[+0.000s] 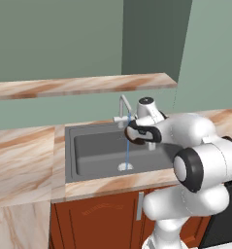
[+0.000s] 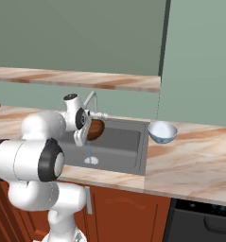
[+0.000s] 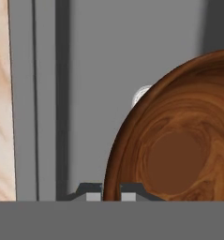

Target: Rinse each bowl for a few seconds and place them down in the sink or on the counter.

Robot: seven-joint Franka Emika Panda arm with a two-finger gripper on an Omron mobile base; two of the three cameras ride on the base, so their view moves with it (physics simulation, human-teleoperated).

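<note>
your gripper (image 3: 111, 192) is clamped on the rim of a brown wooden bowl (image 2: 96, 128), held over the sink (image 2: 128, 142) under the faucet (image 2: 92, 100) water stream, pale blue bowl (image 2: 162, 132) resting on the surface (image 2: 195, 160) right of the sink

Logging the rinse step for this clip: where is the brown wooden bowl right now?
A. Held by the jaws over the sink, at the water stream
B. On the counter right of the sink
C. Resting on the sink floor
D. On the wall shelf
A: the brown bowl hangs in the gripper above the sink, with the water stream below it; the bowl on the counter is the pale blue one.
</note>
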